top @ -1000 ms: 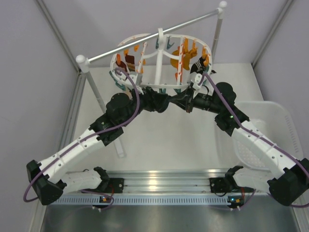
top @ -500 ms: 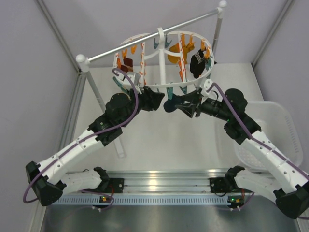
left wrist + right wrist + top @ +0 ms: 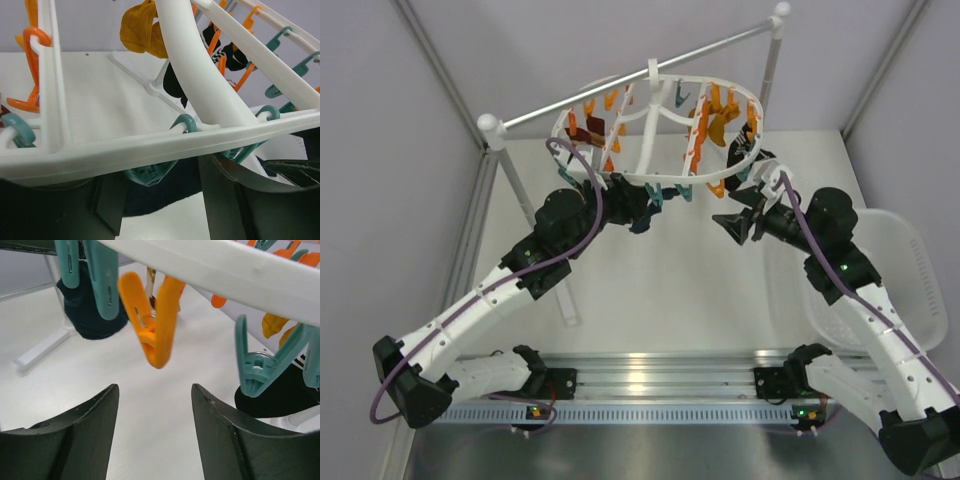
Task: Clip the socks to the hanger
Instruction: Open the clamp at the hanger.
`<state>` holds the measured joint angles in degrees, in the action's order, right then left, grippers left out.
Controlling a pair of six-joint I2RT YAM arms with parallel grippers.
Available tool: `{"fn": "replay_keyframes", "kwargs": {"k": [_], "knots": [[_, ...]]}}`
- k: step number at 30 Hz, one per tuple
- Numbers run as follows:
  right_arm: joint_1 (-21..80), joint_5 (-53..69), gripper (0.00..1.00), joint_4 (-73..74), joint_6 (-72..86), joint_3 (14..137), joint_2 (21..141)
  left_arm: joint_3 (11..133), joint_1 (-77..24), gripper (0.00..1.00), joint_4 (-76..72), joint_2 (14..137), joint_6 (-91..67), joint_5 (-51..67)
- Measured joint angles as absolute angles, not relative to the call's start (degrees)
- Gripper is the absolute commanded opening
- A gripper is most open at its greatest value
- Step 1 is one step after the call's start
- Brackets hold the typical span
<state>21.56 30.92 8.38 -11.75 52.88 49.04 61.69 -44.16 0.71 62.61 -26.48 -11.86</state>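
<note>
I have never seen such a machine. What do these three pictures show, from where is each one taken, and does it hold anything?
Two robot arms, the left arm and the right arm, stand at the near edge of a table. One picture looks down from above; the other two come from wrist cameras. A hanger with clips hangs on a rod stand. A dark sock hangs from a teal clip. Both arms' jaws are open, holding nothing; the right ones face an orange clip.
</note>
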Motion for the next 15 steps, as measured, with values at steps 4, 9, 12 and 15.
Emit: {"fn": "replay_keyframes", "kwargs": {"k": [4,9,12,15], "knots": [[20.4,34.1,0.59,4.8,-9.7,52.0,51.4,61.7,-44.0,0.60,0.7,62.6,-26.5,-11.8],[21.5,37.8,0.54,-1.8,-5.5,51.3,54.3,61.7,-43.9,0.60,1.1,62.5,-26.5,-11.8],[23.2,38.4,0.50,-4.3,-3.8,51.1,54.7,61.7,-43.9,0.60,1.8,62.1,-26.5,-11.6],[25.2,38.3,0.50,-5.3,-3.2,50.3,54.2,61.7,-43.9,0.60,2.0,61.7,-26.5,-11.6]]}}
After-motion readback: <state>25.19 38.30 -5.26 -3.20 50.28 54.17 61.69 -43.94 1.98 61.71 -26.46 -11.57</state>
